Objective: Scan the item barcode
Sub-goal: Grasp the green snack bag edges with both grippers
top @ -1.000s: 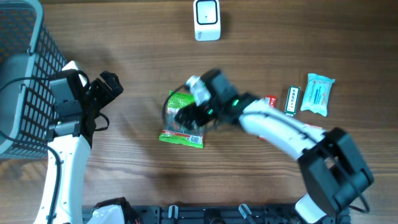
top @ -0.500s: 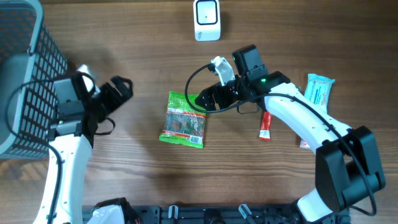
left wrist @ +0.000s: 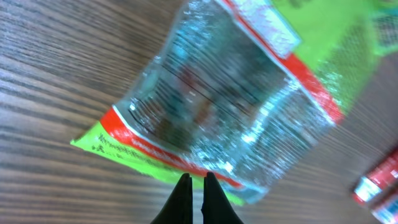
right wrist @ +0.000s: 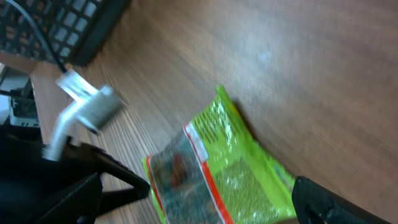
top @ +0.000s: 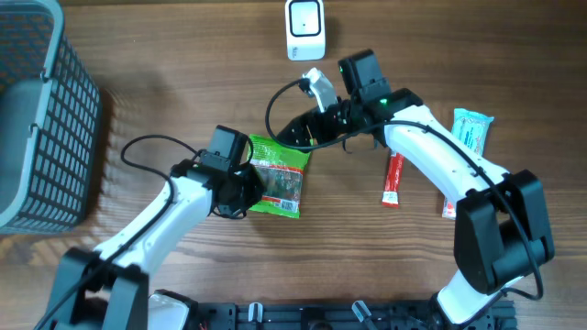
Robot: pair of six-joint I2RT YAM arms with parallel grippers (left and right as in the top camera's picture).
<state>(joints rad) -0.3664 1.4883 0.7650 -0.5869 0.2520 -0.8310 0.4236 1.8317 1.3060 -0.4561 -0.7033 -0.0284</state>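
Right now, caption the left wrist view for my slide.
Left gripper closed at the edge of a green snack bag on the wooden table.

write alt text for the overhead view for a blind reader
The left arm reaches across a wooden table with jaws shut at the left edge of a green snack packet, while the right arm holds open jaws by its top edge. A white scanner sits at top centre, a grey basket far left, a red sachet and pale blue packet at right.
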